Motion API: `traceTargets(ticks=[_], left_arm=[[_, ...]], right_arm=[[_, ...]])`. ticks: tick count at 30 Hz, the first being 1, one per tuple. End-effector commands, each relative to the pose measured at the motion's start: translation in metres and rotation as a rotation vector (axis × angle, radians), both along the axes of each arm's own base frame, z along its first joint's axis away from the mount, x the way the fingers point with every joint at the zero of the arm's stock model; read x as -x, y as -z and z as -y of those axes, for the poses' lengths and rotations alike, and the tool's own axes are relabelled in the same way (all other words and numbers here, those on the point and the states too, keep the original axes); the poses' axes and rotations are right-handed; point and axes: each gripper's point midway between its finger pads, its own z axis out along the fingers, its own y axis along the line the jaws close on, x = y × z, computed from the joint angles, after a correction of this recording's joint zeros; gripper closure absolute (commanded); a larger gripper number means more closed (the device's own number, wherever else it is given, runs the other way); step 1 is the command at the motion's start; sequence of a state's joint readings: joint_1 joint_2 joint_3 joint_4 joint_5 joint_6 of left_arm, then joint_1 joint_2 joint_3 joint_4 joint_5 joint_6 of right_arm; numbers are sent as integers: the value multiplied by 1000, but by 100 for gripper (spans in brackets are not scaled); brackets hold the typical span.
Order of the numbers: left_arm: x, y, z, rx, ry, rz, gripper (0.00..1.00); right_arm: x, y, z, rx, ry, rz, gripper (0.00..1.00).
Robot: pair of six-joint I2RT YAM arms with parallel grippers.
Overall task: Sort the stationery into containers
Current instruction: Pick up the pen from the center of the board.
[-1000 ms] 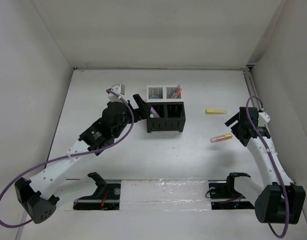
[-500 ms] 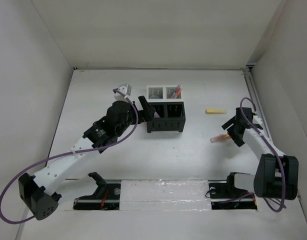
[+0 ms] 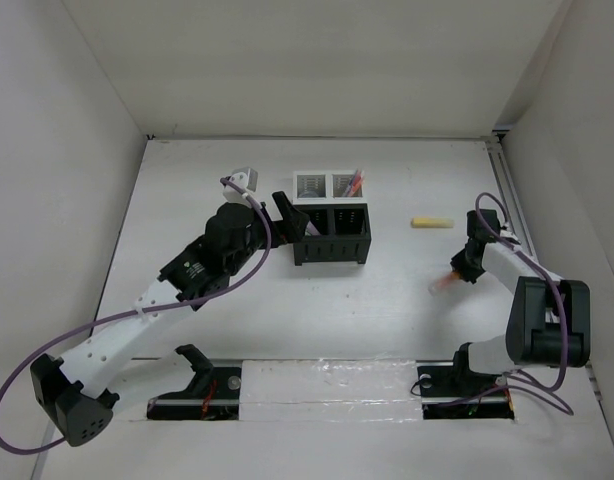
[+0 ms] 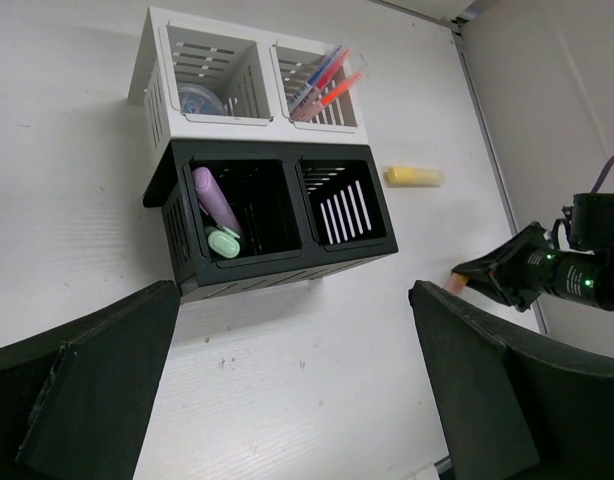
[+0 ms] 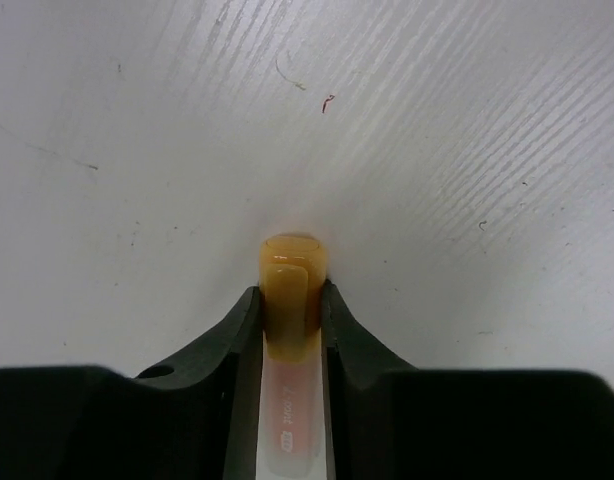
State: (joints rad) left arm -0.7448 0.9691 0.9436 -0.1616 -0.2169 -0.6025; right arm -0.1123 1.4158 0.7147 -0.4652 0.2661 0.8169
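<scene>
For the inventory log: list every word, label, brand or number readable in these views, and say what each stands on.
Orange marker, pinched in the right gripper: a short line of small print on its pale barrel, too blurred to read.
Bins and their contents: no text visible.
Yellow marker: too small to show any print.

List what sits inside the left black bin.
A purple marker leans inside the left black bin, a mint-green piece at its lower end. The floor beneath them is too dark to read.
</scene>
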Motion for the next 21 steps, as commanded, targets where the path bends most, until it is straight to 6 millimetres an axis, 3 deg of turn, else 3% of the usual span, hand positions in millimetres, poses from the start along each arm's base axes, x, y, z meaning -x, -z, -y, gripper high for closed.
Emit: traceTargets(ticks=[1,5,8,12,13,17,21], left_arm=[[-3,-30,3,46,9,71,0],[-4,-23,7,35,20,54,0],[-2,-20,8,30,29,44,0],[5,-33,1,49,29,66,0],[5,-31,1,43,29,59,0],[8,-35,-8,65,-12,42,0],[7,-28,-16,26,-52,-14,0]], right_arm=[[5,10,-1,-15,33,-16,100],[1,9,0,-7,17,1,100],[-13,-12,-5,16,-43,66,100],[-36,-80,-10,108,-103,270,100],[-39,-107,-12,127,-112,355,100],[-47,-180,-28,205,-204,570,100],[-65,-245,-70,297,-463,805,100]])
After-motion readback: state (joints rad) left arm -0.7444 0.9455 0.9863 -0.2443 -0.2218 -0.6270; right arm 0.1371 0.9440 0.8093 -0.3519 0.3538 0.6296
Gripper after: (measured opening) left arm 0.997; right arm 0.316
